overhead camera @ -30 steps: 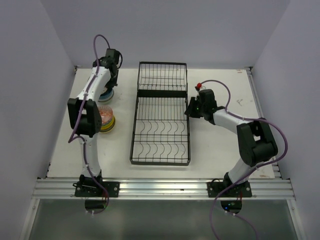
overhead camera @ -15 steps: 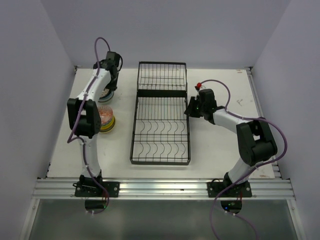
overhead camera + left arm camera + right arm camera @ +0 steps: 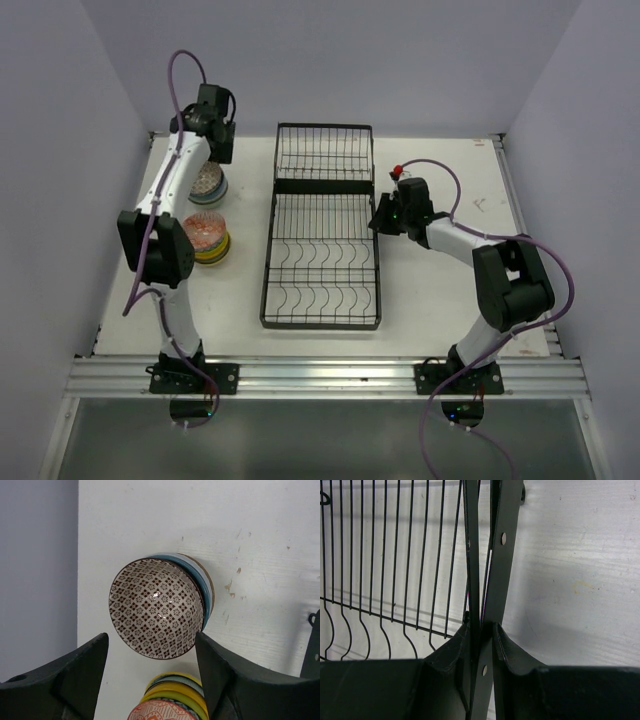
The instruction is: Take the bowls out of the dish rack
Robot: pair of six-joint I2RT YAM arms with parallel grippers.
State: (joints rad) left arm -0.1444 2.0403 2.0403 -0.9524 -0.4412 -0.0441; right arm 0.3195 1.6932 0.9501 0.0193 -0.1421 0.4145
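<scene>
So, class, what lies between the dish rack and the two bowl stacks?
Only bare white table, seen in the top view, separates the dish rack from the brown-patterned stack and the orange-topped stack.

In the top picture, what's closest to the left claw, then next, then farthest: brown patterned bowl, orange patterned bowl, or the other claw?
From the left claw:
1. Brown patterned round bowl, right beneath it.
2. Orange patterned round bowl, left side, lower in the picture.
3. Right claw, on the right, gripping the black wire dish rack.
</scene>
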